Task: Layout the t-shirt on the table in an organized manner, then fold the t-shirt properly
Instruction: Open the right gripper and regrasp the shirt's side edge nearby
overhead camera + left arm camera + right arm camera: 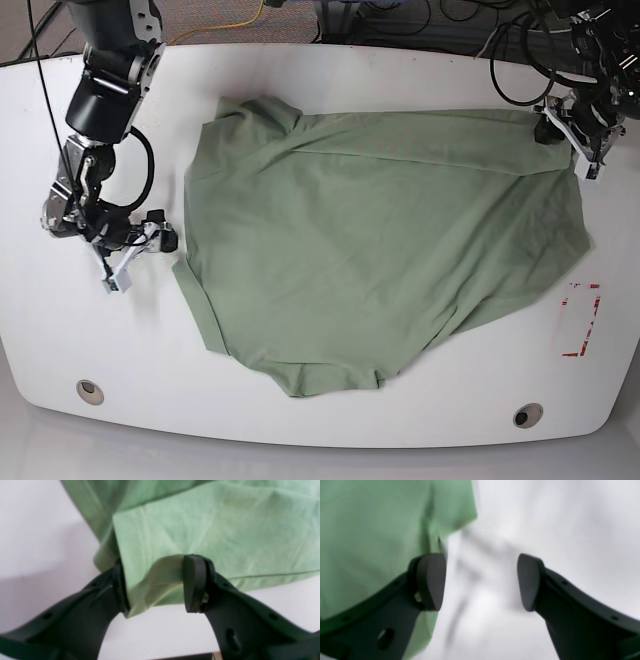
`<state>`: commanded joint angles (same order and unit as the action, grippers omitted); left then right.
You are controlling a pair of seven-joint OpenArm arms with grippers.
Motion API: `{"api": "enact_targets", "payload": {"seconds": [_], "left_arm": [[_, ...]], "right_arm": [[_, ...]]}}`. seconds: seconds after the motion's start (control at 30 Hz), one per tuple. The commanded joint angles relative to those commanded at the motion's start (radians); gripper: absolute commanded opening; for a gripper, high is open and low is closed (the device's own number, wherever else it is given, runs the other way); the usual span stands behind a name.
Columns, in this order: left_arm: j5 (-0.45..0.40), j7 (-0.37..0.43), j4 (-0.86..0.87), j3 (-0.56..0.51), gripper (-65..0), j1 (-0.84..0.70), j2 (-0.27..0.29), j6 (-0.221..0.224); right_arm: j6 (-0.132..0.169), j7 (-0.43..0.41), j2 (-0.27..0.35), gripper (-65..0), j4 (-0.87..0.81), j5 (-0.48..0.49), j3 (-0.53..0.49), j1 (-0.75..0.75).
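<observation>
Fabric of the t-shirt (200, 530) fills the left wrist view, a folded corner draped between the parted fingers of the left tool (155, 585), not pinched. Right wrist view, blurred: the right tool (481, 582) gapes wide over the bare worktop (557, 530), one finger beside the shirt's edge. Base view: shirt spread, rumpled, mid-worktop, near a red tape mark (580, 320).

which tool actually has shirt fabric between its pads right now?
The left tool: a fold of the t-shirt hem sits between its pads, at the base view's upper right. The right tool gapes over bare table beside the shirt.
</observation>
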<state>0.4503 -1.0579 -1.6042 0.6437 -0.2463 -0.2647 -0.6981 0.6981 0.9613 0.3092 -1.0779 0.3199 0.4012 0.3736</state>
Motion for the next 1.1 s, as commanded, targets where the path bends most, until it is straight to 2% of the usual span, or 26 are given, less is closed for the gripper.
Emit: {"api": "enact_targets", "payload": {"seconds": [0.23,0.53,0.6,0.63,0.7,0.77,0.8,0.9,1.0,1.1], "left_arm": [[0.0,0.0,0.003,0.069,-36.4,-0.026,0.0,0.0],[0.0,0.0,0.003,0.106,-36.4,-0.046,-0.003,0.0],[0.0,0.0,0.003,0.106,-36.4,-0.048,-0.003,0.0],[0.0,0.0,0.003,0.106,-36.4,-0.048,-0.003,0.0],[-0.002,0.0,0.003,0.107,-36.4,-0.048,-0.003,0.0],[-0.002,0.0,0.003,0.107,-36.4,-0.048,-0.005,0.0],[-0.002,0.0,0.005,0.107,-36.4,-0.048,-0.006,0.0],[-0.031,0.0,0.006,0.095,-36.4,-0.044,-0.025,0.0],[-0.086,0.002,0.006,0.075,-36.4,-0.041,-0.026,0.0],[-0.115,0.002,0.006,0.066,-36.4,-0.029,-0.031,0.0]], "right_arm": [[0.0,-0.014,-0.069,-22.2,0.011,-0.009,-0.014,-0.005],[0.0,-0.015,-0.121,-23.3,0.011,-0.011,-0.015,-0.005],[0.0,-0.017,-0.123,-28.9,0.011,-0.011,-0.015,-0.005],[0.0,-0.018,-0.123,-34.6,0.011,-0.011,-0.015,-0.006],[0.0,-0.018,-0.123,-50.1,0.011,-0.011,-0.015,-0.014],[0.0,-0.018,-0.12,-62.0,0.011,-0.011,-0.015,-0.025],[0.0,-0.018,-0.117,-65.0,0.008,-0.011,-0.015,-0.031],[0.0,-0.018,-0.097,-62.9,0.006,-0.003,-0.009,-0.054],[0.0,-0.018,-0.077,-64.2,-0.021,-0.002,-0.005,-0.098],[0.0,-0.014,-0.072,-65.0,-0.124,0.0,0.025,-0.186]]}}
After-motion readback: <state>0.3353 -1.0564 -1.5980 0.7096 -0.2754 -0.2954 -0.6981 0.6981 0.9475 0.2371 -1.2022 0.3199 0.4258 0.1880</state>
